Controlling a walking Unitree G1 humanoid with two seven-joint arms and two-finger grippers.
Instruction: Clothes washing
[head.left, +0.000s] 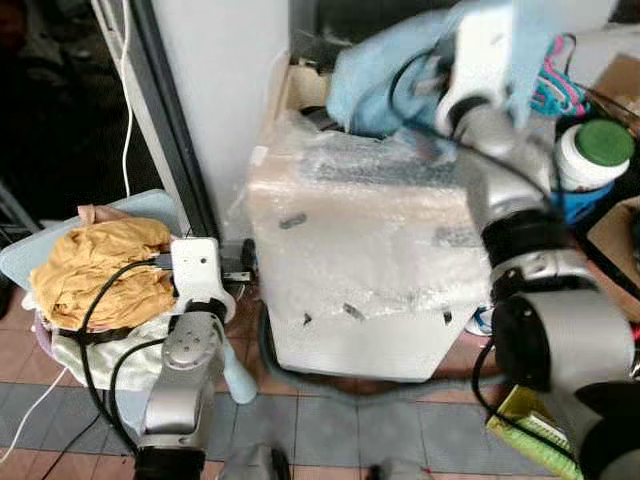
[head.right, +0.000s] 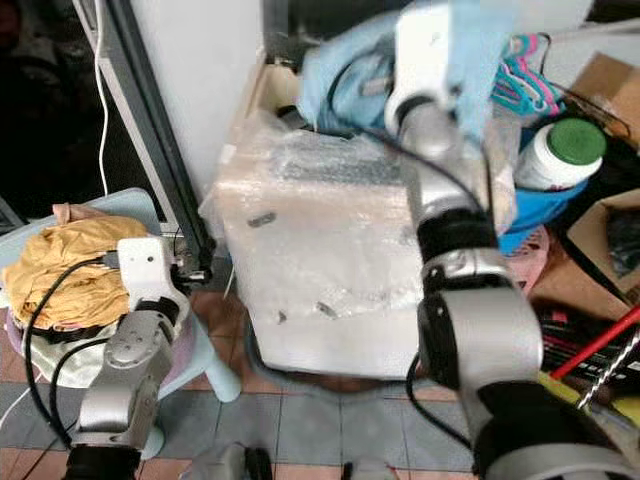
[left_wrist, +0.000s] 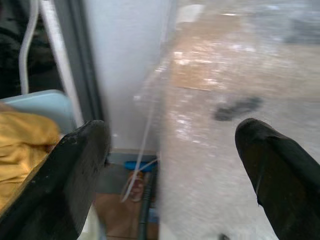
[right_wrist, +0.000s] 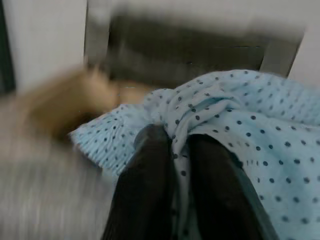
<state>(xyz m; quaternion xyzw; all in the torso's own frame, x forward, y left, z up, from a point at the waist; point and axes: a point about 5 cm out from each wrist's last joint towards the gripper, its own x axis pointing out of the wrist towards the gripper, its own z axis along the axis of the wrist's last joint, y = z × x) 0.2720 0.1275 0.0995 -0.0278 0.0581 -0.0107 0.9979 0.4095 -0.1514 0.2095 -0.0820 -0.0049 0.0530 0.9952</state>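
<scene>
Currently my right hand (right_wrist: 172, 165) pinches the light-blue dotted cloth (right_wrist: 240, 125) above the plastic-wrapped white washing machine (head.left: 370, 250); my left hand (left_wrist: 175, 175) gapes empty beside the purple basket (head.left: 130, 205) of mustard-yellow clothes (head.left: 100, 265).

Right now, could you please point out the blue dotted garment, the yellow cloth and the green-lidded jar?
Blue dotted garment (right_wrist: 260, 130): right wrist view, its bunched folds.
Yellow cloth (head.left: 95, 265): left eye view, its middle.
Green-lidded jar (head.left: 604, 142): left eye view, its lid.

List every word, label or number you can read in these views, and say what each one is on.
No text can be read.
White jar with green lid: nothing legible on it.
Plastic-wrapped washing machine: dark marks under the wrap, too blurred to read.
Yellow-green item on the floor: any print is too small.
</scene>
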